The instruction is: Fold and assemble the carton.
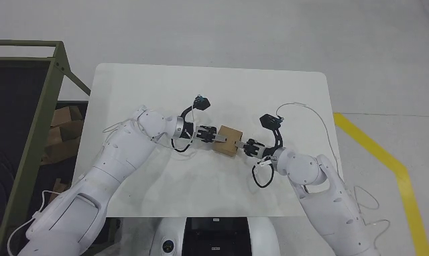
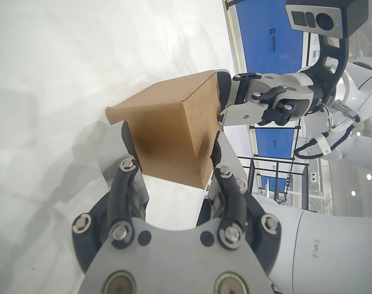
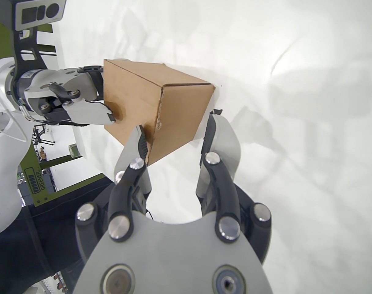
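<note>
Evidently the white counter (image 1: 201, 88) lies beneath the brown carton (image 1: 229, 140), which sits over the counter's middle, squared up into a box. The carton hangs above the surface. At one end of the carton the left tool (image 1: 213, 137) pinches the cardboard between its fingers. At the opposite end the right tool (image 1: 245, 146) is part open at the carton. The step in hand looks like pressing the last flaps home. Doing that well calls for even, opposed pressure along the carton's length, with both grips square so no corner crushes and no seam springs open.
</note>
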